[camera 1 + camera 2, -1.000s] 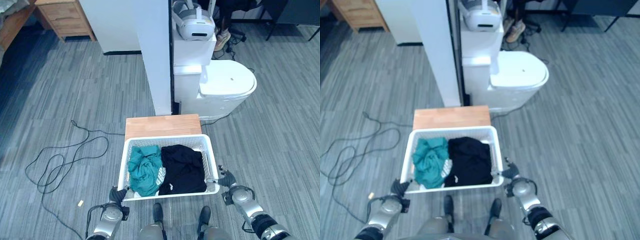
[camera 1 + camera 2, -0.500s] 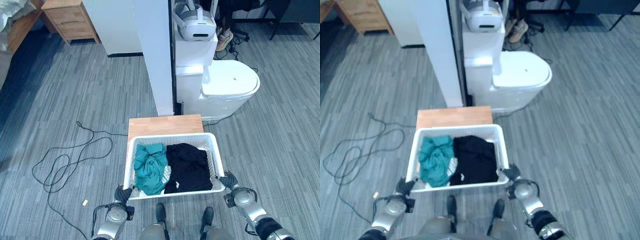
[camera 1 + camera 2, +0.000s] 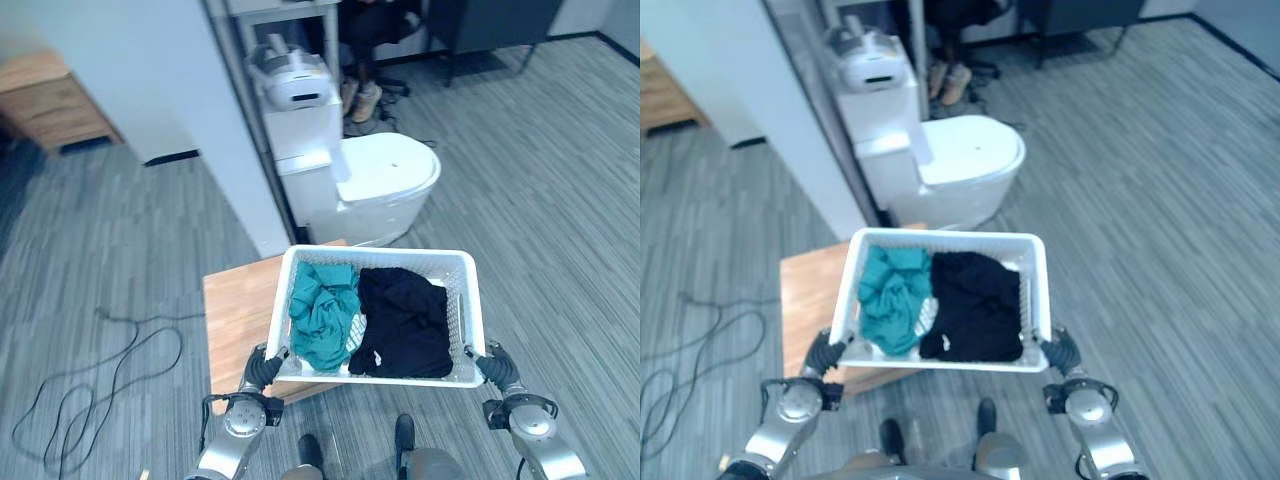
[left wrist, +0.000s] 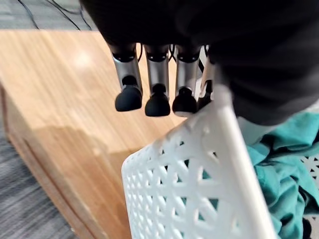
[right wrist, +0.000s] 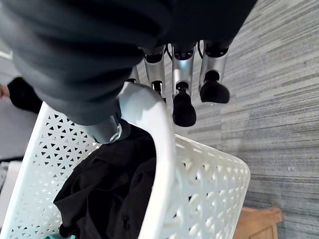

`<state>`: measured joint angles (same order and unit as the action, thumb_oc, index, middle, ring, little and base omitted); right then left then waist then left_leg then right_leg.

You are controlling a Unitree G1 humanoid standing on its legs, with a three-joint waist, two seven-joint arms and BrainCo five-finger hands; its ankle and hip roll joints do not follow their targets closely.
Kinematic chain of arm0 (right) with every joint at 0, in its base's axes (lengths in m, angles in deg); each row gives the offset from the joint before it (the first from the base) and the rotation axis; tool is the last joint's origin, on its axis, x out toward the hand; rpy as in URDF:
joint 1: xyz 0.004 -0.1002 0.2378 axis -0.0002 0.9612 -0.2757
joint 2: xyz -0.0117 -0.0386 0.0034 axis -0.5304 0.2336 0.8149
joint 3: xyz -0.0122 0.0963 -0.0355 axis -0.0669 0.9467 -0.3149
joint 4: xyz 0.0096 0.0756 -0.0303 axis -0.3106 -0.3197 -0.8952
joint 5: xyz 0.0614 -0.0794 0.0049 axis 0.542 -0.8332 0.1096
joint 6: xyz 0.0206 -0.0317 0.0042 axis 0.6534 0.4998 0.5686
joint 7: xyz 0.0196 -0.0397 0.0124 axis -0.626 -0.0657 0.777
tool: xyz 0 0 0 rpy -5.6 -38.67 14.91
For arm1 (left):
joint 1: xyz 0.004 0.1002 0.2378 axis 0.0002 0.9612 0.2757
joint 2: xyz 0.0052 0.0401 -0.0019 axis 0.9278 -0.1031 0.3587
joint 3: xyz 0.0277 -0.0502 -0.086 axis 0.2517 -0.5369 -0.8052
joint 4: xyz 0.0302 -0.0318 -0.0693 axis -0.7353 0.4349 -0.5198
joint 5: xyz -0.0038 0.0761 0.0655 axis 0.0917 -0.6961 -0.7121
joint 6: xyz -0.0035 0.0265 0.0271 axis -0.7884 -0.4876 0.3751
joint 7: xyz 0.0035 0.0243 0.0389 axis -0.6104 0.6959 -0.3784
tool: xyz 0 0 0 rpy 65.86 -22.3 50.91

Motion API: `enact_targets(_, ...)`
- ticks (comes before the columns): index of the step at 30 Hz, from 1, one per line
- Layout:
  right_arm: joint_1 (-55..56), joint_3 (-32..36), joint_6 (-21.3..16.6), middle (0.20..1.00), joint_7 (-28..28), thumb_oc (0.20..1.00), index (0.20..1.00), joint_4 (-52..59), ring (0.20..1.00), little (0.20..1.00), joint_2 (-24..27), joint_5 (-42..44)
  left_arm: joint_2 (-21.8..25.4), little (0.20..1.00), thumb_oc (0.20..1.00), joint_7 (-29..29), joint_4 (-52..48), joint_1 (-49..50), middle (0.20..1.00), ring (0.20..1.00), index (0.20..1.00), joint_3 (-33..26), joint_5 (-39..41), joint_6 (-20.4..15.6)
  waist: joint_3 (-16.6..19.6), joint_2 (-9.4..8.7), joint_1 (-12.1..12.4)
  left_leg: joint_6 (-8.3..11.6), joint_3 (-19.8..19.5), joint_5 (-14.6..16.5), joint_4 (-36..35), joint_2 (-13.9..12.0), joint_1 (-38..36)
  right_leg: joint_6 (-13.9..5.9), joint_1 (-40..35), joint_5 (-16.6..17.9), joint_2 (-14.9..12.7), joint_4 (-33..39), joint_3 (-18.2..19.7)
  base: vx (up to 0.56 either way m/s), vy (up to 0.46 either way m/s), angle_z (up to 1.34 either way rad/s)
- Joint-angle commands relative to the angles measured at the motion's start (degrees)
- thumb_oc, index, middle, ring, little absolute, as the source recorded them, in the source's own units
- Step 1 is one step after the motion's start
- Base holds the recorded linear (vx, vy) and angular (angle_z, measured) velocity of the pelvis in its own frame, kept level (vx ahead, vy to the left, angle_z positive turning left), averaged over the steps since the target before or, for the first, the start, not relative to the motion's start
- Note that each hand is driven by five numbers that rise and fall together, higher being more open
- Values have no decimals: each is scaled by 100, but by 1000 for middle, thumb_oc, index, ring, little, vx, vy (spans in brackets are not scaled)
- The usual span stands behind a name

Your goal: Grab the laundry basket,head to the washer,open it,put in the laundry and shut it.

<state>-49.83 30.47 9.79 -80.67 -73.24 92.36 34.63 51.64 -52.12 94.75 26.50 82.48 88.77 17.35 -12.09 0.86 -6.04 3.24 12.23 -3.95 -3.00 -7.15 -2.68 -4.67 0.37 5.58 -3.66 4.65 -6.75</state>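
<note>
I hold a white lattice laundry basket (image 3: 376,254) by its two near corners. It hangs above the right part of a low wooden stool (image 3: 234,318). Inside lie a teal garment (image 3: 322,308) and a black garment (image 3: 405,325). My left hand (image 3: 262,368) grips the near left corner, fingers (image 4: 158,94) outside the rim (image 4: 234,149). My right hand (image 3: 497,366) grips the near right corner, fingers (image 5: 183,104) outside and thumb (image 5: 107,127) inside the wall (image 5: 199,179). A white low appliance with a round lid (image 3: 387,176) stands just beyond the basket.
A white wall panel (image 3: 180,120) rises at the left of the appliance, with a white device (image 3: 290,76) on a cabinet behind it. A wooden nightstand (image 3: 45,105) is far left. A person's shoes (image 3: 360,95) show at the back. Grey plank floor (image 3: 560,200) spreads to the right.
The basket has risen off the wooden stool and now hangs over its right edge. The whole view has swung, so the camera moved too. The left hand kept its grip, and the right hand has closed on the basket.
</note>
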Motion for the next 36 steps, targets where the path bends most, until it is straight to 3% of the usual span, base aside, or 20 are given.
enact_targets(1,-316,204,-600,200,129,200,200,392,200,200,45,753,3,200,200,367,-912,-452,200,200,200,32,569,-925,225,-287,-171,84,-897,732,703,595,365,-63,0,-967,171,-442,501,-3,47,-87)
enact_targets(4,-138,293,-653,200,224,200,200,581,200,200,45,835,28,200,200,445,-1041,-458,200,200,200,116,533,-967,304,-225,-388,-33,-850,834,496,684,239,-137,110,-774,257,-316,936,22,113,-122)
enact_targets(5,-56,359,-670,200,239,200,200,762,200,200,8,940,112,200,200,484,-1165,-432,200,200,200,155,495,-978,311,-229,-528,-96,-519,818,405,666,168,-252,263,-641,293,-318,1268,-1,174,-113)
enact_targets(8,-89,372,-704,200,260,200,200,940,200,200,-13,956,199,200,200,472,-1288,-421,200,200,200,141,441,-1009,254,-247,-590,-150,-146,818,375,639,163,-358,523,-558,356,-476,1541,-66,96,-140)
enact_targets(9,-219,314,-763,200,240,200,200,1146,200,200,-44,938,278,200,200,392,-1352,-465,200,200,200,112,414,-1058,160,-277,-601,-207,393,874,385,583,166,-453,820,-500,397,-662,1612,-81,32,-203)
enact_targets(10,-253,271,-779,200,239,200,200,1185,200,200,-61,895,274,200,200,351,-1365,-463,200,200,200,99,431,-1072,118,-277,-599,-232,638,930,405,545,111,-481,902,-511,356,-720,1429,-87,5,-177)
enact_targets(11,-291,249,-798,200,223,200,200,1239,200,200,-93,862,292,200,200,309,-1335,-487,200,200,200,88,458,-1092,85,-284,-561,-224,920,952,405,470,44,-451,1035,-520,250,-820,1000,-24,-39,-162)
enact_targets(12,-295,249,-796,200,223,200,200,1241,200,200,-97,862,295,200,200,309,-1331,-493,200,200,200,86,458,-1095,93,-295,-549,-222,936,934,404,473,60,-445,1057,-505,251,-821,1016,-28,-122,-227)
enact_targets(13,-300,214,-816,200,209,200,200,1316,200,200,-129,825,282,200,200,278,-1314,-498,200,200,200,57,546,-1093,97,-246,-443,-152,1283,936,392,326,-48,-344,1018,-698,-114,-908,-263,81,-134,-227)
enact_targets(15,-332,167,-820,200,220,200,200,1339,200,200,-132,792,243,200,200,284,-1295,-459,200,200,200,37,580,-1070,180,-191,-365,-70,1579,1029,436,190,-223,-296,854,-866,-354,-962,-1138,142,-185,-156)
enact_targets(16,-319,174,-823,200,230,200,200,1343,200,200,-141,800,220,200,200,314,-1265,-439,200,200,200,44,570,-1056,219,-197,-381,-41,1721,1047,474,151,-293,-273,807,-894,-386,-966,-1276,124,-201,-120)
enact_targets(18,-275,197,-813,200,238,200,200,1373,200,200,-150,800,203,200,200,343,-1237,-414,200,200,200,69,542,-1038,249,-197,-414,-24,1796,1087,514,122,-358,-264,805,-905,-358,-989,-1191,117,-136,-125)
enact_targets(19,-213,226,-820,200,247,200,200,1380,200,200,-147,817,156,200,200,367,-1197,-410,200,200,200,100,512,-1025,286,-192,-488,-18,1828,1144,613,102,-417,-257,769,-906,-329,-955,-1045,238,-232,-73)
enact_targets(20,-119,284,-843,200,241,200,200,1396,200,200,-103,880,86,200,200,402,-1162,-426,200,200,200,147,480,-1040,321,-185,-580,75,1867,1222,1183,-85,-442,-180,597,-950,-241,-853,-853,421,-397,-42)
enact_targets(21,-177,218,-843,200,218,200,200,1396,200,200,22,918,71,200,200,358,-1165,-444,200,200,200,191,501,-1053,268,-173,-506,143,1520,1011,2205,-304,-268,-22,354,-1058,-41,-771,-649,387,-404,-28)
enact_targets(22,-230,180,-838,200,192,200,200,1368,200,200,74,952,53,200,200,309,-1168,-467,200,200,200,231,554,-1078,207,-177,-409,171,1131,917,2616,-311,-73,56,222,-1115,68,-715,-537,238,-318,-69)
enact_targets(25,-299,85,-742,200,281,200,200,1316,200,200,157,931,-18,200,200,300,-1119,-459,200,200,200,312,609,-1066,163,-335,-147,-37,172,1099,2759,309,600,132,-25,-1134,107,-626,-151,179,-118,-131)
enact_targets(27,-196,117,-714,200,301,200,200,1274,200,200,185,937,-37,200,200,344,-1078,-345,200,200,200,331,603,-1017,141,-407,20,-122,-181,1083,2185,507,1120,124,-298,-1269,122,-588,118,413,-68,-116)
enact_targets(31,-154,123,-718,200,241,200,200,1161,200,200,102,1010,-47,200,200,338,-1090,-185,200,200,200,252,599,-923,89,-315,247,44,-634,118,867,673,1612,181,-633,-1479,466,-559,405,360,-52,-38)
enact_targets(36,-196,100,-739,200,190,200,200,1055,200,200,37,1041,-69,200,200,310,-1141,-71,200,200,200,146,630,-900,81,-320,437,95,-527,-214,-5,623,1884,180,-1062,-1787,610,-599,797,400,20,-49)
